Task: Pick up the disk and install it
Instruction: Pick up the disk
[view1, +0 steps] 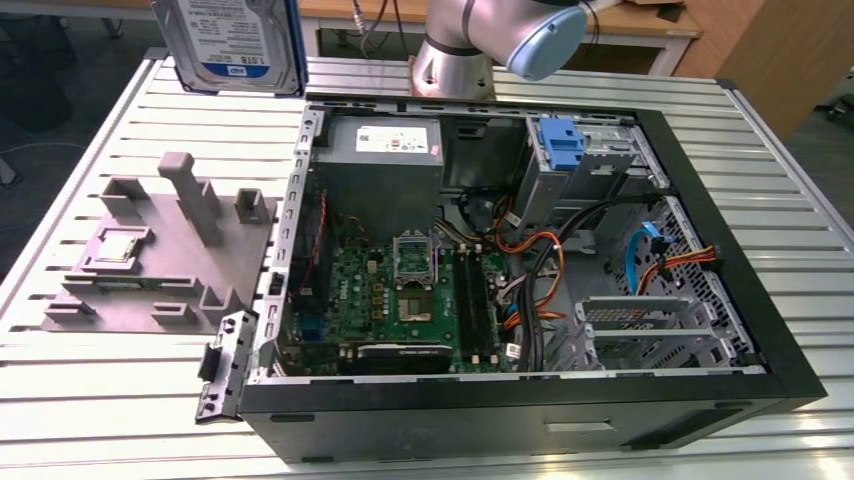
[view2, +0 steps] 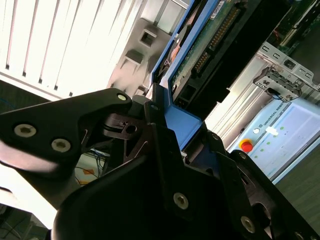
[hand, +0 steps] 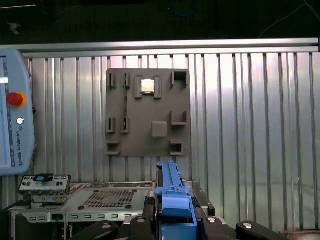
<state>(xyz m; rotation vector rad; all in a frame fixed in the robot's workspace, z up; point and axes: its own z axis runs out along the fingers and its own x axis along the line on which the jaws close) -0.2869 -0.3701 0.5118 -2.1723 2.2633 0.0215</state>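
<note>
Gripper (view2: 182, 127) clenched on the disk (view2: 205, 40). In the second wrist view its black fingers (view2: 155, 117) press on the blue bracket (view2: 187, 117) from both sides, and the disk's green board faces the camera. In the first wrist view the bracket's edge (hand: 170, 185) stands up out of the gripper (hand: 176, 220).

Disk position: in the exterior view the disk (view1: 230, 45) is held in the air, label toward the camera, over the table's far corner at the exterior view's left. It touches neither table nor case.

Surface: table (view1: 787, 230) of ribbed, pale aluminium slats, glare on the slats in the second wrist view. The arm (view1: 494, 35) is mounted at the far edge.

On the table:
- Case (view1: 534, 420), black, lying open side up. It takes the middle and the exterior view's right and reaches almost to the near edge.
- Inside the case: power supply (view1: 380, 145) at the far wall, blue latch (view1: 563, 150) beside it, board (view1: 400, 290) in the middle, metal cage (view1: 641, 325) at the near corner on the exterior view's right, orange cables (view1: 534, 270) between.
- Plate (view1: 160, 250), grey with raised pegs and pockets, just beside the case near the table's edge at the exterior view's left. One pocket holds a chip (view1: 118, 245). The first wrist view shows plate (hand: 147, 112) and chip (hand: 147, 86) from straight above.

A pendant (hand: 12, 125) with a red button (hand: 15, 98) sits near the case. Cannot tell what carries it.

Room: wooden furniture (view1: 774, 60) beyond the far edge, grey floor (view1: 80, 70) around the table.
</note>
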